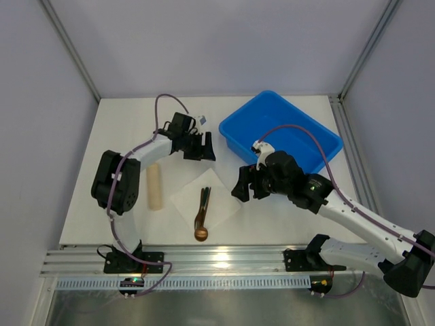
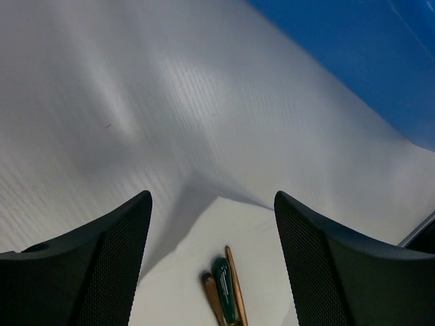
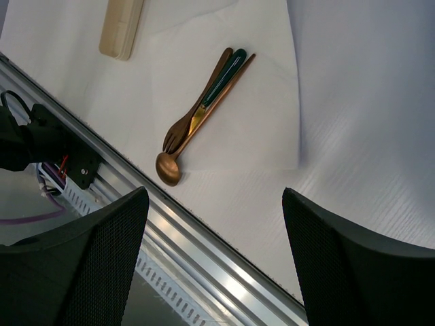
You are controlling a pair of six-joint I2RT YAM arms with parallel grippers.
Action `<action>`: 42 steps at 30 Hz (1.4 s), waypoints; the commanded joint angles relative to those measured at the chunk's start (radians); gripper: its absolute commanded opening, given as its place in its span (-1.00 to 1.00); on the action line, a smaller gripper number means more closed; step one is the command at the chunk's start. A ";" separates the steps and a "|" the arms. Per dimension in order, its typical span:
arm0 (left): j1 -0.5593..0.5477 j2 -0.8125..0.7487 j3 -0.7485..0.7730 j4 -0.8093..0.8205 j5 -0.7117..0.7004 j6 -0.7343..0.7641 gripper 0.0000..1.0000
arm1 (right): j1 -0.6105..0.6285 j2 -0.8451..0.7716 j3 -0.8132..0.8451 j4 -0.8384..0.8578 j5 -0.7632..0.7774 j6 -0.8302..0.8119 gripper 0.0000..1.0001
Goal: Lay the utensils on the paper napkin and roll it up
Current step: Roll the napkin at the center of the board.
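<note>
The white paper napkin (image 1: 219,204) lies flat on the table, one corner pointing away (image 2: 224,231). The utensils (image 1: 203,212) rest on it in a tight bundle: a bronze spoon (image 3: 168,168) with its bowl at the napkin's near edge, a fork (image 3: 178,133), and a dark green handle (image 3: 221,75) between them. Their handle tips show in the left wrist view (image 2: 228,292). My left gripper (image 1: 201,148) hovers beyond the napkin's far corner, open and empty (image 2: 212,198). My right gripper (image 1: 246,185) sits just right of the napkin, open and empty (image 3: 214,195).
A tan cylinder (image 1: 155,187) lies left of the napkin, also seen in the right wrist view (image 3: 122,27). A blue bin (image 1: 280,132) stands at the back right. An aluminium rail (image 1: 217,261) runs along the table's near edge.
</note>
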 commanded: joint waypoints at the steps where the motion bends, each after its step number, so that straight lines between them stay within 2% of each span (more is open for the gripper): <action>1: 0.006 0.020 0.047 0.050 0.048 0.117 0.47 | 0.005 -0.034 0.012 0.018 0.015 -0.001 0.65; 10: 0.008 0.068 -0.001 0.063 0.180 0.224 0.17 | 0.005 -0.076 0.036 -0.038 0.012 -0.043 0.65; 13: 0.008 0.080 -0.016 0.072 0.232 0.247 0.14 | 0.007 -0.087 0.036 -0.044 0.010 -0.044 0.65; 23: 0.009 0.063 -0.106 0.159 0.275 0.215 0.03 | 0.005 -0.107 0.027 -0.051 0.007 -0.037 0.65; 33: 0.008 0.035 -0.166 0.219 0.245 0.167 -0.25 | 0.005 -0.110 0.018 -0.039 0.000 -0.029 0.65; 42: 0.008 -0.041 -0.258 0.302 0.219 0.098 -0.32 | 0.005 -0.115 0.006 -0.031 -0.008 -0.031 0.65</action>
